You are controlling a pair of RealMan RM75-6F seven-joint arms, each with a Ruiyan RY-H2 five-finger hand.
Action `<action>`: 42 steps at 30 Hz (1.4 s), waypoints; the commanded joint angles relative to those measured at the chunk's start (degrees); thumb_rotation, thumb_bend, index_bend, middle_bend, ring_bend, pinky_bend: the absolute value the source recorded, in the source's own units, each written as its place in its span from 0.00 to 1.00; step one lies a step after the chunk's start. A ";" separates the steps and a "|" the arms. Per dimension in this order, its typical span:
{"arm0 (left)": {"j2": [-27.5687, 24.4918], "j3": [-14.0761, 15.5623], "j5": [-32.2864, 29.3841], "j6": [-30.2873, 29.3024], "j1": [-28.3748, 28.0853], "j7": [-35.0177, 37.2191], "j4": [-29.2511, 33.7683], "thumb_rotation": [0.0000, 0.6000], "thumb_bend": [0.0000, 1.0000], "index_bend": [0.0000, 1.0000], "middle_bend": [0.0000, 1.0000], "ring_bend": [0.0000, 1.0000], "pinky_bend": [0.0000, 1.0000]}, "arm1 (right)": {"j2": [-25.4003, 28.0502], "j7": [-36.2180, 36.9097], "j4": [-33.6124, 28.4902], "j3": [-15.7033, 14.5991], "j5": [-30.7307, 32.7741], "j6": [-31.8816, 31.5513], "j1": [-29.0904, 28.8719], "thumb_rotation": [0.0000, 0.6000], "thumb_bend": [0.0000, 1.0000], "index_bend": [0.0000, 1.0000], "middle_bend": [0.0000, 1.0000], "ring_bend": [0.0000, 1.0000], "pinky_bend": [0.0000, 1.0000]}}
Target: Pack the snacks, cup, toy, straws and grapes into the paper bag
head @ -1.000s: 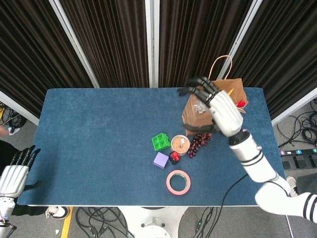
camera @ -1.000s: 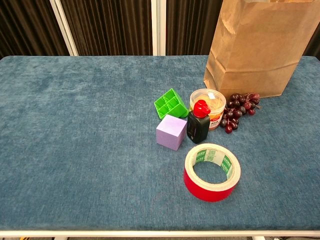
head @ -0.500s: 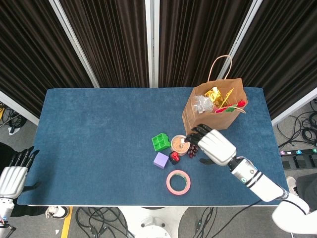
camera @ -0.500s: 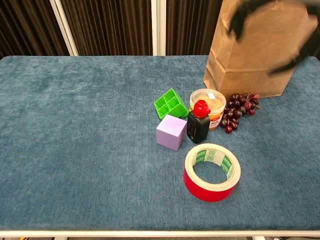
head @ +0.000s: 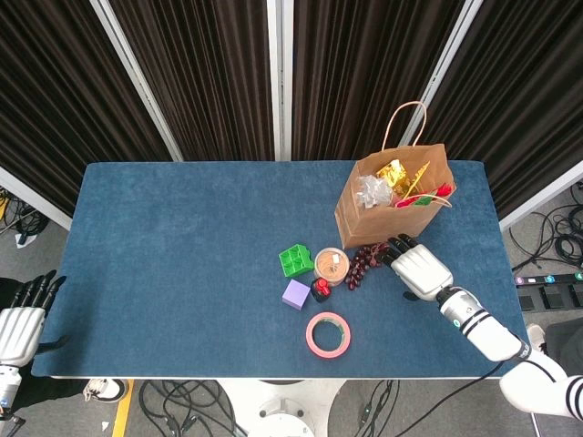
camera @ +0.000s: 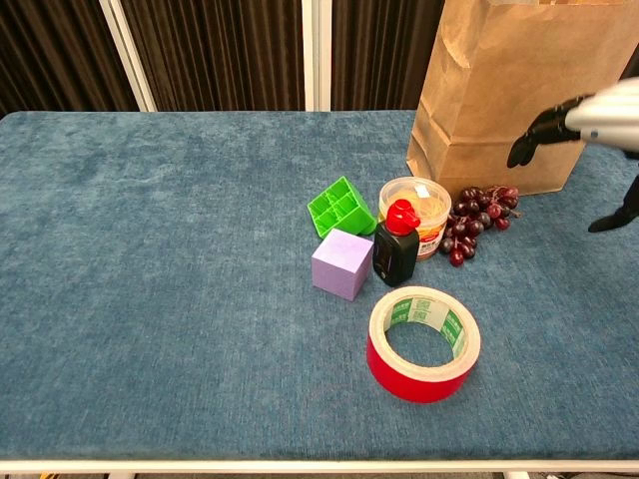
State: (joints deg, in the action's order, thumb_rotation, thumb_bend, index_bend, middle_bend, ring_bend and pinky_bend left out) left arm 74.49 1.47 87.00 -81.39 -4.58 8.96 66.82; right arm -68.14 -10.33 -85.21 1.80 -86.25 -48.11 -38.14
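The brown paper bag [head: 369,214] [camera: 509,100] stands upright at the table's right rear, with shiny snack packets [head: 393,175] and straws [head: 422,173] showing in its mouth. Dark grapes [head: 363,262] [camera: 477,218] lie at the bag's foot, beside a small round cup [head: 332,265] [camera: 417,196]. My right hand [head: 420,269] [camera: 589,125] hovers just right of the grapes, fingers spread toward the bag, holding nothing. My left hand [head: 20,326] hangs off the table's near-left corner, fingers straight, empty.
A green gridded block [head: 295,260] [camera: 341,208], a purple cube [head: 296,294] [camera: 342,263] and a black bottle with a red cap [head: 321,289] [camera: 396,249] cluster left of the cup. A red tape roll [head: 328,333] [camera: 423,341] lies nearer the front edge.
My right hand came away from above the bag's mouth, swung down past the cup and now sits low to the right of the grapes. Left hand slid slightly to the left.
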 commanded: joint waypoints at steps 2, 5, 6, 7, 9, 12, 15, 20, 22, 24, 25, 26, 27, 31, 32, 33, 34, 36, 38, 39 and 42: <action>0.14 0.05 -0.02 0.05 0.09 0.31 -0.50 1.00 0.06 0.07 0.04 0.00 0.11 | -4.31 1.33 5.65 -1.10 0.32 0.65 0.07 1.00 0.02 0.15 0.17 0.05 0.08; 0.35 0.08 0.12 0.04 0.07 0.44 -0.96 1.00 0.06 0.07 0.04 0.00 0.11 | -6.74 3.59 9.25 -1.46 -1.36 -0.47 -0.11 1.00 0.04 0.15 0.17 0.05 0.08; 0.41 0.08 0.14 0.07 0.06 0.49 -1.06 1.00 0.06 0.07 0.04 0.00 0.11 | -7.44 4.29 10.23 -1.57 -1.86 -0.75 -0.21 1.00 0.04 0.15 0.17 0.05 0.08; 0.50 0.09 0.18 0.09 0.05 0.52 -1.20 1.00 0.06 0.07 0.04 0.00 0.11 | -8.35 5.22 11.41 -1.72 -2.47 -1.11 -0.34 1.00 0.04 0.15 0.16 0.05 0.08; 0.61 0.10 0.22 0.08 0.05 0.57 -1.41 1.00 0.06 0.07 0.04 0.00 0.11 | -9.62 6.42 13.09 -1.99 -3.25 -1.51 -0.52 1.00 0.04 0.15 0.16 0.05 0.08; 0.72 0.13 0.21 0.11 0.12 0.77 -1.77 1.00 0.06 0.07 0.04 0.00 0.11 | -11.63 8.04 15.79 -2.48 -4.41 -2.35 -0.66 1.00 0.04 0.15 0.16 0.04 0.08; 0.74 0.17 0.27 0.15 0.14 1.02 -2.12 1.00 0.06 0.07 0.04 0.00 0.11 | -13.62 10.16 18.40 -2.70 -5.51 -3.56 -0.86 1.00 0.05 0.15 0.15 0.03 0.08; 0.75 0.10 0.29 0.07 0.16 1.39 -2.54 1.00 0.06 0.07 0.04 0.00 0.11 | -16.41 13.53 22.30 -2.72 -7.45 -6.33 -1.38 1.00 0.05 0.14 0.15 0.02 0.06; 0.82 0.06 0.20 0.19 0.13 1.44 -2.61 1.00 0.06 0.07 0.04 0.00 0.11 | -17.25 14.31 23.57 -2.81 -7.80 -6.75 -1.61 1.00 0.05 0.14 0.15 0.02 0.06; 0.88 0.13 0.22 0.24 0.19 1.61 -2.82 1.00 0.06 0.07 0.04 0.00 0.11 | -18.13 14.84 24.82 -2.94 -8.00 -6.87 -1.83 1.00 0.05 0.14 0.15 0.02 0.06; 0.93 0.15 0.21 0.28 0.20 1.68 -2.92 1.00 0.06 0.07 0.04 0.00 0.11 | -18.50 15.03 25.29 -2.99 -7.97 -6.79 -1.90 1.00 0.06 0.14 0.15 0.02 0.06; 0.96 0.17 0.21 0.33 0.22 1.77 -3.00 1.00 0.06 0.07 0.04 0.00 0.11 | -18.87 15.27 25.72 -3.05 -7.95 -6.74 -1.95 1.00 0.06 0.14 0.15 0.02 0.06; 0.99 0.19 0.22 0.35 0.22 1.82 -3.08 1.00 0.06 0.07 0.04 0.00 0.11 | -19.24 15.48 26.16 -3.14 -7.93 -6.67 -1.99 1.00 0.06 0.14 0.15 0.02 0.06; 1.03 0.14 0.19 0.39 0.22 2.10 -3.37 1.00 0.06 0.07 0.04 0.00 0.11 | -20.68 15.40 28.28 -3.63 -7.72 -5.92 -2.13 1.00 0.07 0.14 0.15 0.02 0.06; 1.04 0.13 0.19 0.38 0.21 2.12 -3.43 1.00 0.06 0.07 0.04 0.00 0.11 | -20.95 15.33 28.67 -3.66 -7.64 -5.82 -2.16 1.00 0.07 0.14 0.15 0.02 0.06; 1.04 0.13 0.18 0.42 0.21 2.15 -3.48 1.00 0.06 0.07 0.04 0.00 0.11 | -21.22 15.26 29.02 -3.69 -7.54 -5.70 -2.19 1.00 0.08 0.14 0.15 0.02 0.06; 1.03 0.15 0.17 0.47 0.22 2.21 -3.49 1.00 0.06 0.07 0.04 0.00 0.11 | -21.55 15.19 29.41 -3.73 -7.40 -5.52 -2.21 1.00 0.09 0.14 0.15 0.02 0.06; 1.01 0.17 0.24 0.39 0.25 2.21 -3.54 1.00 0.06 0.07 0.04 0.00 0.11 | -22.03 15.05 29.97 -3.74 -7.18 -5.28 -2.26 1.00 0.10 0.14 0.15 0.02 0.07; 1.03 0.15 0.25 0.35 0.26 2.26 -3.58 1.00 0.06 0.07 0.04 0.00 0.11 | -22.61 14.82 30.59 -3.70 -6.91 -5.06 -2.32 1.00 0.11 0.14 0.15 0.02 0.07; 1.03 0.15 0.25 0.38 0.25 2.28 -3.58 1.00 0.06 0.07 0.04 0.00 0.11 | -22.91 14.59 30.93 -3.65 -6.72 -4.93 -2.34 1.00 0.12 0.14 0.15 0.02 0.07; 0.96 0.16 0.34 0.29 0.26 2.28 -3.56 1.00 0.06 0.07 0.04 0.00 0.11 | -23.64 13.74 31.79 -3.39 -6.17 -4.82 -2.30 1.00 0.15 0.14 0.16 0.03 0.08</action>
State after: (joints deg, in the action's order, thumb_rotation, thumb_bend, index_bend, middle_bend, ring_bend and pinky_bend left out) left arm 75.45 1.64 87.33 -81.11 -4.32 11.25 63.27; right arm -91.63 3.57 -53.58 -1.67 -92.56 -53.01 -40.44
